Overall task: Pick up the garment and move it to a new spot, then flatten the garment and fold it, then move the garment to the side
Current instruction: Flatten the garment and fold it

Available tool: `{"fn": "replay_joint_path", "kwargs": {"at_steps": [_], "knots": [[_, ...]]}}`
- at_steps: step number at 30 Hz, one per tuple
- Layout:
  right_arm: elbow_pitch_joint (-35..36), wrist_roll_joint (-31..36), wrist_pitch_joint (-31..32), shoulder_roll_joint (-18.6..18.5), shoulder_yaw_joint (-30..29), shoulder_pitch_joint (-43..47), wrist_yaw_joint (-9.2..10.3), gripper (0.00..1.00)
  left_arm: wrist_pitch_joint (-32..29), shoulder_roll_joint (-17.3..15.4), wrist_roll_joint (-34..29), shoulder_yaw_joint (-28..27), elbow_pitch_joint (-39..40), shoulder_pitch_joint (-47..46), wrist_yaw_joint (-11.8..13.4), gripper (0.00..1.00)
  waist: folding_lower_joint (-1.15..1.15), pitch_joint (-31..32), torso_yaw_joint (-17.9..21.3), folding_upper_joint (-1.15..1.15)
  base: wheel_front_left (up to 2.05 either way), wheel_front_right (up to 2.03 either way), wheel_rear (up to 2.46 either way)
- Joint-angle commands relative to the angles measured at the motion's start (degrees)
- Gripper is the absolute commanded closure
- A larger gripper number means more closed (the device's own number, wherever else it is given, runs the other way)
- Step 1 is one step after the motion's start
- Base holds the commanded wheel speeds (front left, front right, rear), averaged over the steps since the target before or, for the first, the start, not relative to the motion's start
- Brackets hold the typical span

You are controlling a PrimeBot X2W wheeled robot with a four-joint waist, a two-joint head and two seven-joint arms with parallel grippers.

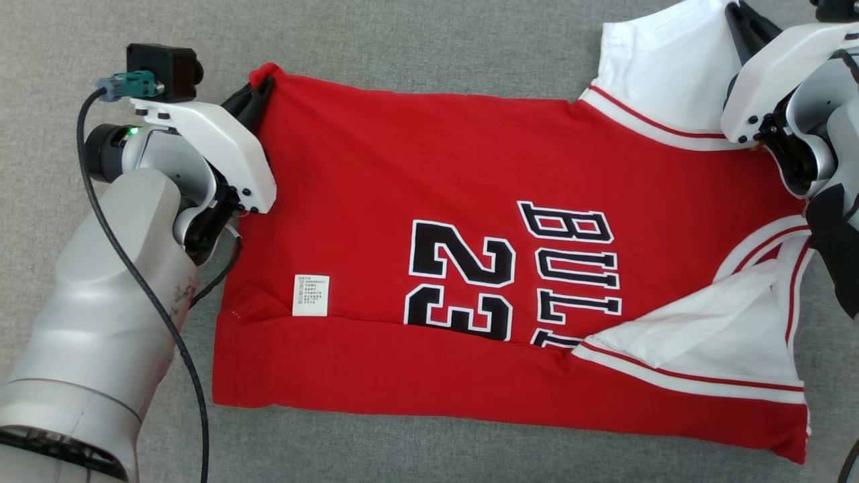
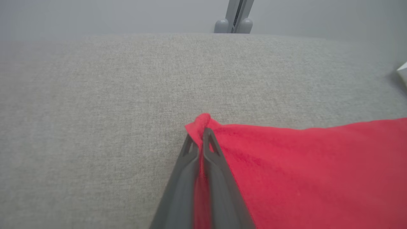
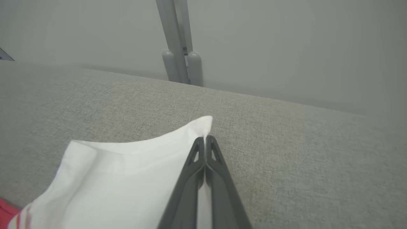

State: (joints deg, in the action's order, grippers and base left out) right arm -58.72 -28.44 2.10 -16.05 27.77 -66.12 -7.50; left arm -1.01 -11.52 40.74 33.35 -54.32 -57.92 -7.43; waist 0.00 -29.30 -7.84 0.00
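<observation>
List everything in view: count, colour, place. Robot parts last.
jersey: one, red, black-and-white "23" print, spread on the surface.
sleeves: two, white, red-trimmed, jersey's right end.
care label: one, white, jersey's lower left.
surface: one, grey fabric, under the jersey.
post: one, grey, beyond the surface's far edge.
cable: one, black, along the left forearm.
left gripper: one, dark, shut on the jersey's far-left corner.
right gripper: one, dark, shut on the far sleeve's corner.

Garment (image 1: 376, 154) on surface (image 1: 429, 40), between left claw (image 1: 260, 90), right claw (image 1: 740, 17).
</observation>
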Motion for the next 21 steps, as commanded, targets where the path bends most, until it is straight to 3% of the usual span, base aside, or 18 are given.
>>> {"fn": "replay_joint_path", "kwargs": {"at_steps": [1,11,21], "knots": [[0.99,-1.87,-1.32,-0.22,0.52,0.23,0.0,1.0,0.64,-0.82,0.72,0.23,0.03,-0.49,-0.06,1.0,0.0,0.48,0.54,0.0,0.0,0.0,0.0],[14.06,-12.13,-7.35,-6.72,8.2,7.48,0.01,1.0,4.98,-5.38,2.7,0.66,3.13,3.64,0.0,1.0,0.0,3.33,2.14,0.0,0.0,0.0,0.0],[34.8,-21.73,-11.01,-15.67,9.48,23.69,0.0,1.0,7.34,-9.74,4.5,-0.75,13.86,14.61,3.06,1.0,0.0,6.16,3.95,0.0,0.0,0.0,0.0]]}}
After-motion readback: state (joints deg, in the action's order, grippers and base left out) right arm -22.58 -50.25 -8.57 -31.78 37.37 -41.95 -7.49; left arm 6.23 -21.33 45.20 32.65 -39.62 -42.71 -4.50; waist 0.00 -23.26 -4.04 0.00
